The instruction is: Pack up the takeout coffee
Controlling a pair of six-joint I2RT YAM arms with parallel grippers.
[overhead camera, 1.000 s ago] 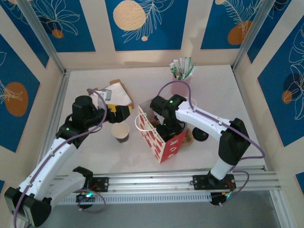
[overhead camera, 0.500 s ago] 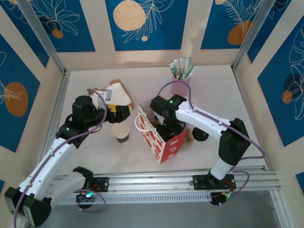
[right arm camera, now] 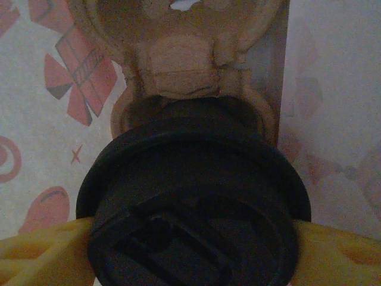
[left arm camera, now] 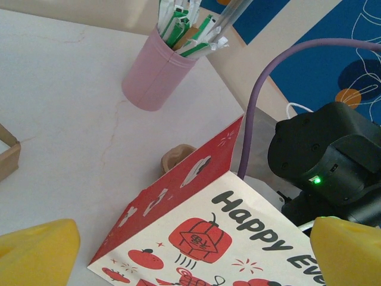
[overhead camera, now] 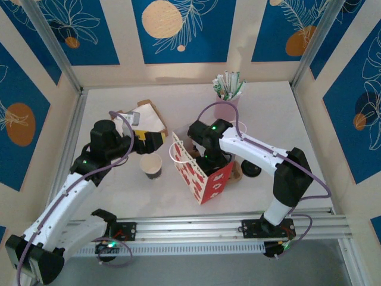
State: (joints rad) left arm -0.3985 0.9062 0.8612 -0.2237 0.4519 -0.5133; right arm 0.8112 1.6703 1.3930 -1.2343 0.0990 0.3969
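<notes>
White bench (overhead camera: 268, 113) is carrying the red bag (overhead camera: 205, 179) mid-frame, the right tool (right arm camera: 190, 247) flanking the lidded coffee cup (right arm camera: 193, 179) inside, grip untellable, apparently needing to let go and lift straight out, the left tool (left arm camera: 190, 253) gaping empty.

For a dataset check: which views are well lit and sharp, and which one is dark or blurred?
Top external view: evenly lit and sharp, the red bag clear. Left wrist view: bright, the bag's print crisp. Right wrist view: dim, the black lid close and soft.
</notes>
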